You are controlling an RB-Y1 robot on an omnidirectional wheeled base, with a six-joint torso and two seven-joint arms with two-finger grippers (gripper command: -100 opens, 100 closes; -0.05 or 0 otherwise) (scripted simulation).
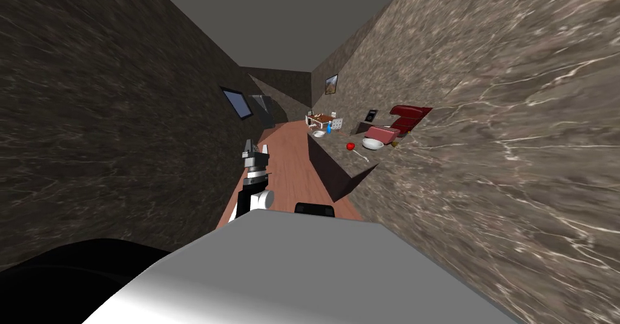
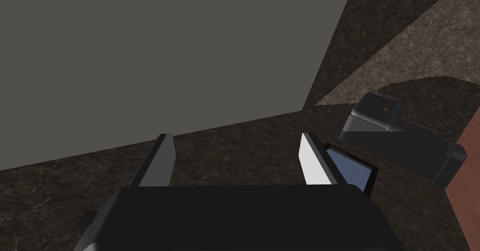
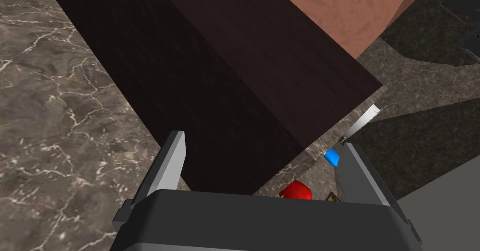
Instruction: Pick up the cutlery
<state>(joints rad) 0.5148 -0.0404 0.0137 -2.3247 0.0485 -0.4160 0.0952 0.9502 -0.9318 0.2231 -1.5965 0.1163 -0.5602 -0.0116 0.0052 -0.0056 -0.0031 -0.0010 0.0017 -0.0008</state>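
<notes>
The cutlery (image 1: 364, 155) is a thin pale piece lying on the marble counter top (image 1: 339, 157) to my front right, just this side of a small red thing (image 1: 350, 146). My right gripper (image 3: 263, 139) is open and empty, close to the counter's dark front (image 3: 220, 98); the red thing (image 3: 296, 190) and a blue one (image 3: 332, 157) peek out past its fingers. Its dark box (image 1: 314, 209) sits low by the counter's near corner. My left gripper (image 1: 255, 151) is raised over the floor, left of the counter, and in its wrist view it (image 2: 235, 135) is open with nothing between its fingers.
A white bowl (image 1: 372, 143), a blue bottle (image 1: 329, 129) and a second bowl (image 1: 318, 134) share the counter. A bigger red thing (image 1: 407, 118) stands on it too. Marble walls close in on both sides of the wooden floor (image 1: 290, 175). A small laden table (image 1: 322, 119) stands at the far end.
</notes>
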